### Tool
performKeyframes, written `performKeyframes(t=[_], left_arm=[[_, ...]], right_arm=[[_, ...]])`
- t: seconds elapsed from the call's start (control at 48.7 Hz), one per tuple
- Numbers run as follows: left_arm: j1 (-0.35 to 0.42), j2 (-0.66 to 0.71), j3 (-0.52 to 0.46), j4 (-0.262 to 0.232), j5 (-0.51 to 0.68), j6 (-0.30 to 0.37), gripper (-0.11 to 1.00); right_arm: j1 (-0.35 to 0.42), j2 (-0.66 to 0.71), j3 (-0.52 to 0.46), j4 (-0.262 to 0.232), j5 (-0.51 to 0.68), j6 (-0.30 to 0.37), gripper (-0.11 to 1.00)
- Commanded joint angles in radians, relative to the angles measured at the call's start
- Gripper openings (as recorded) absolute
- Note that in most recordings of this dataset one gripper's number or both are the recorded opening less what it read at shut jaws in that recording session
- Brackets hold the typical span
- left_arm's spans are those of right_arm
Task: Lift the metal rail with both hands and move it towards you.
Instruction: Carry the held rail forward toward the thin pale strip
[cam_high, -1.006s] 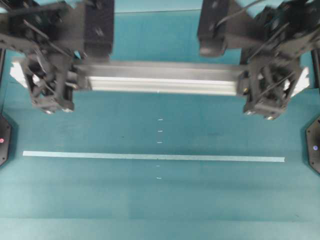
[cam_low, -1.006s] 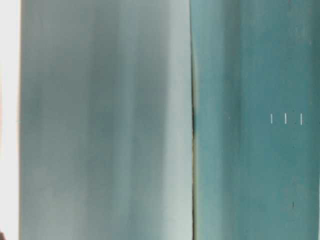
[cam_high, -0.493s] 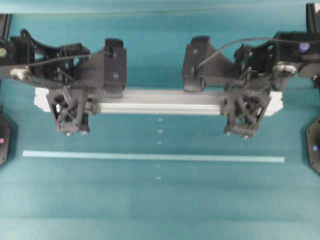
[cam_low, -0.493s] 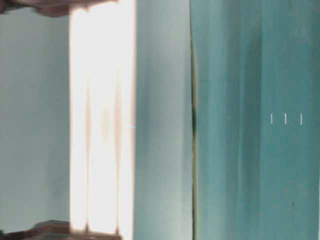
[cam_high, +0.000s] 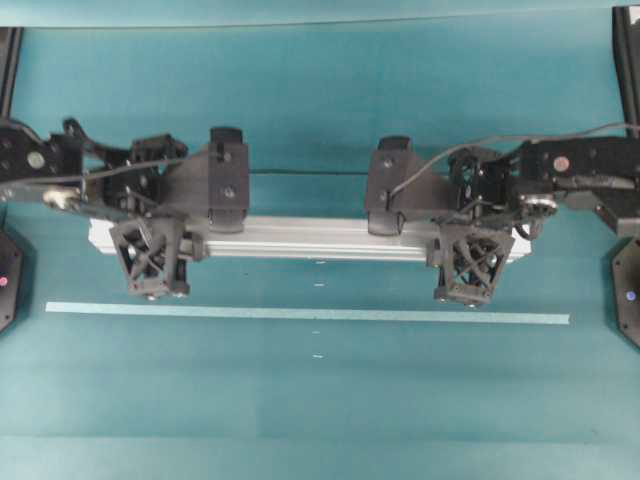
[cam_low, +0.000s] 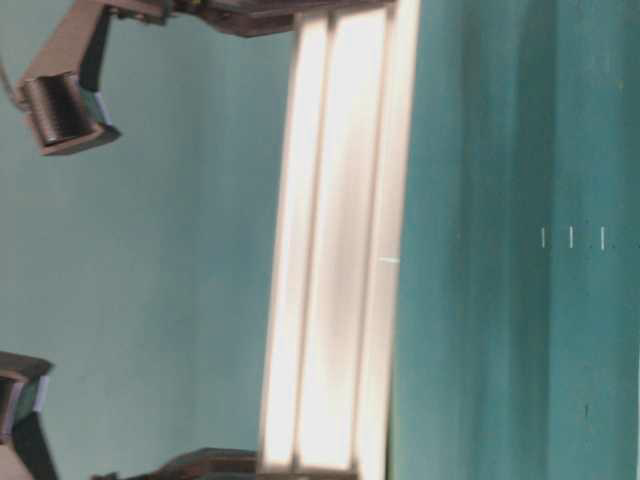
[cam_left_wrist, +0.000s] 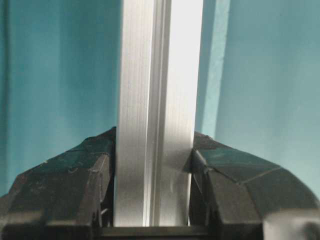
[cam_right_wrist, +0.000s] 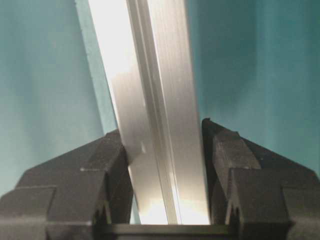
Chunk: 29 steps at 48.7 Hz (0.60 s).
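Note:
The metal rail (cam_high: 300, 238) is a long silver grooved bar lying crosswise over the teal table, level from left to right. My left gripper (cam_high: 152, 258) is shut on it near its left end, and my right gripper (cam_high: 470, 264) is shut on it near its right end. In the left wrist view the rail (cam_left_wrist: 157, 100) runs straight up between the black fingers (cam_left_wrist: 75, 180) of that gripper (cam_left_wrist: 155, 145). The right wrist view shows the rail (cam_right_wrist: 150, 75) slightly slanted in the right gripper (cam_right_wrist: 162, 130). At table level the rail (cam_low: 335, 250) glares bright; whether it touches the table I cannot tell.
A thin pale tape strip (cam_high: 300, 314) lies across the table just in front of the rail. Small white marks (cam_high: 318, 285) run down the middle. Black fixtures sit at the left edge (cam_high: 8, 280) and right edge (cam_high: 628, 295).
Both arms have carried the rail toward the front of the table, close to the tape strip. It looks smaller from overhead, so it is lower. Both grips are unchanged.

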Motion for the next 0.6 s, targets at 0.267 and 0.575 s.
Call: performKeyframes(t=[0.267,0.575], left_arm=[[-0.025,0.028,0.052,-0.003,-0.091,-0.057,0.30],[-0.048,0.080,0.071,-0.003,-0.158,-0.087,0.30]], right_arm=[[0.034,0.037,0.040,0.008,-0.061,0.020,0.39],[0.055,0.048,0.075,0.018,-0.126,0.026,0.39]])
